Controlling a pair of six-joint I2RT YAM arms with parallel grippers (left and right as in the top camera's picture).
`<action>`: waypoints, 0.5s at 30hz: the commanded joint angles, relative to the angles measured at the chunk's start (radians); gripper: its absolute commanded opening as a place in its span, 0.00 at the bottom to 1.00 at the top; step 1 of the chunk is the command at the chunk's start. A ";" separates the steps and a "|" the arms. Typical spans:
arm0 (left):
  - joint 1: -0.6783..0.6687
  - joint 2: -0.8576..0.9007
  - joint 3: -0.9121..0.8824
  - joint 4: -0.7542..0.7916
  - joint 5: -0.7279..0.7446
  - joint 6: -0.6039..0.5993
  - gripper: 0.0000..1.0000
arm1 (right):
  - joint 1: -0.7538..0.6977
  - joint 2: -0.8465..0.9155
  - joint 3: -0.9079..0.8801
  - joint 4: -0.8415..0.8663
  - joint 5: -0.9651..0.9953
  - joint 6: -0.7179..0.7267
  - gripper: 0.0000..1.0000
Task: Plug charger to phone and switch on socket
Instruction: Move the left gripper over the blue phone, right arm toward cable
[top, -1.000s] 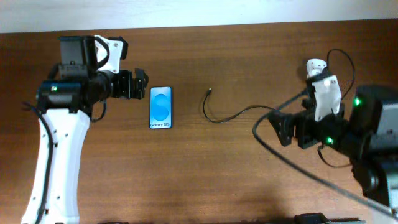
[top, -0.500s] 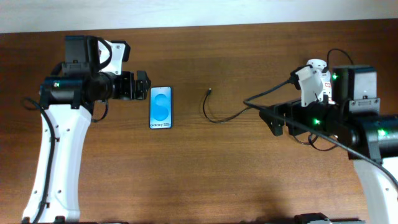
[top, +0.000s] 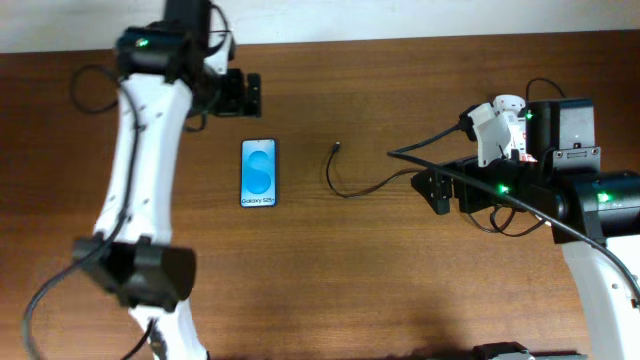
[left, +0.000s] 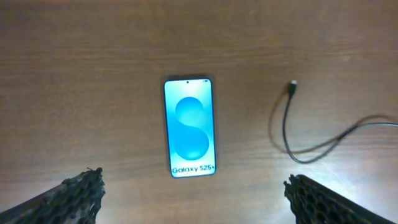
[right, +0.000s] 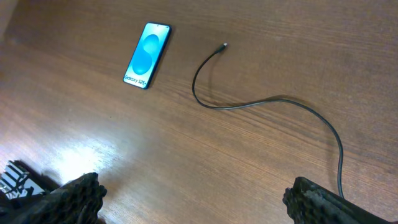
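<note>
**Operator:** What is the state of the left gripper (top: 244, 95)?

**Technician:** Its jaws are wide apart and empty. It hangs just past the far end of the phone (top: 259, 172), whose long axis runs far to near.

**Operator:** Where is the charger (right: 214, 107)?

**Technician:** It lies right of the phone, not touching it. The connector tip (top: 337, 148) points far, and the cable trails right.

**Operator:** And the right gripper (top: 437, 190)?

**Technician:** Its jaws are spread and empty, beside the cable's right run. The tip lies to its left, so this is probably the arm for the cable.
</note>
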 joint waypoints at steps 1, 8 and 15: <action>-0.024 0.117 0.024 -0.013 -0.080 -0.050 0.99 | 0.006 0.002 0.017 -0.003 -0.014 0.007 0.98; -0.029 0.277 0.023 0.000 -0.080 -0.154 0.99 | 0.006 0.002 0.017 0.001 -0.014 0.007 0.98; -0.054 0.321 -0.055 0.041 -0.080 -0.163 1.00 | 0.006 0.002 0.017 0.001 -0.014 0.006 0.98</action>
